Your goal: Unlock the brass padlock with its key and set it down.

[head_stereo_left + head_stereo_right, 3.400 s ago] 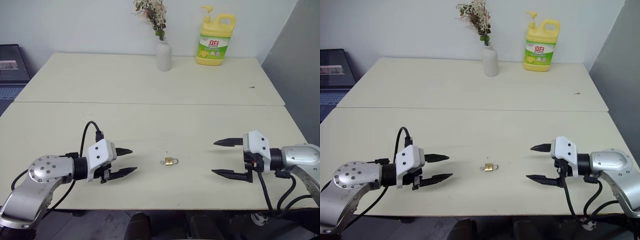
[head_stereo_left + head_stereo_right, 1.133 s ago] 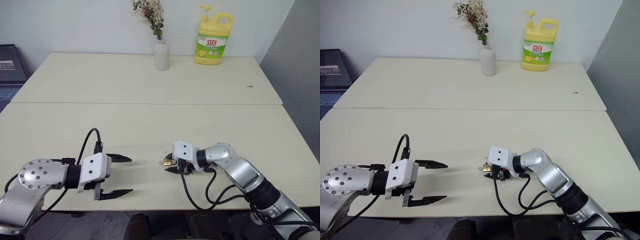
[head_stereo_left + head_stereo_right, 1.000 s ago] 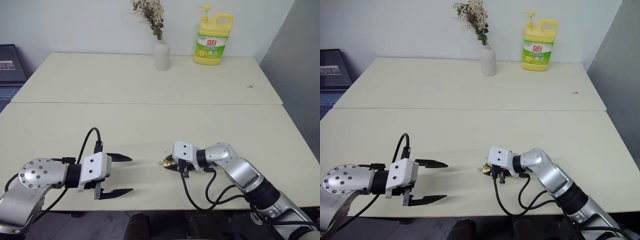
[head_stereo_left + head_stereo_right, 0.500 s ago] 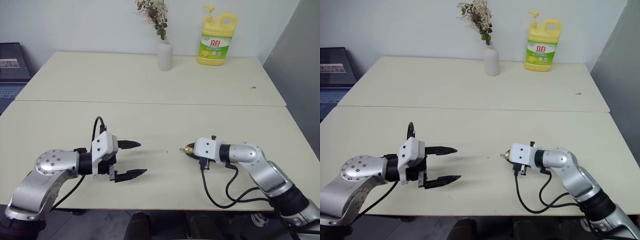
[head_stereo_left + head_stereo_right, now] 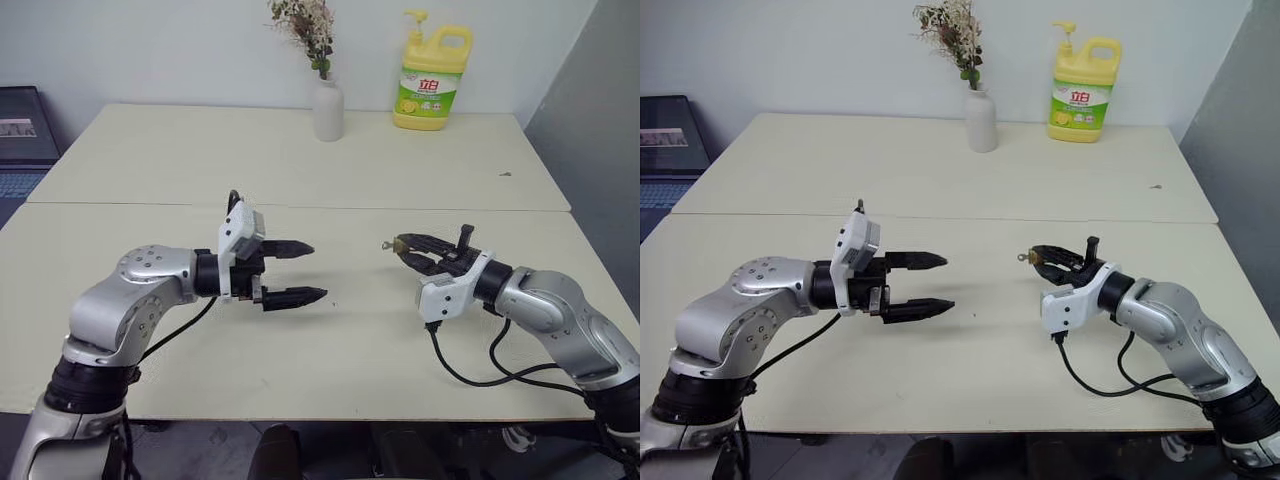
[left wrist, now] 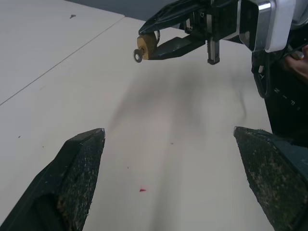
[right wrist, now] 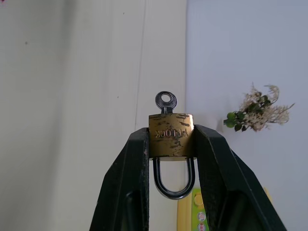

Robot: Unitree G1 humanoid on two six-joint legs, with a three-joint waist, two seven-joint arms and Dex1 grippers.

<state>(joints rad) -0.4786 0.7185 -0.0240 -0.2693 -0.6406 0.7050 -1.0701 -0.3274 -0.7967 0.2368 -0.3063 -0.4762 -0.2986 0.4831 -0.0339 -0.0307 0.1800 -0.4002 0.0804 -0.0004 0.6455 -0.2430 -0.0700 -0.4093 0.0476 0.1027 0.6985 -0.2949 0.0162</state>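
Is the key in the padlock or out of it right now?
In. The key sticks out of the brass padlock, opposite the shackle, while the right gripper pinches the lock body.

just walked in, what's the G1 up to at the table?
The right gripper is clamped on the brass padlock, held up off the table. The key sits in the lock body, its bow sticking out toward the left gripper, which is open and facing it with a gap between. The shackle looks closed, so the lock is not yet opened.

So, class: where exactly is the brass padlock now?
The brass padlock is off the table, pinched in the right claw, facing the open left claw.
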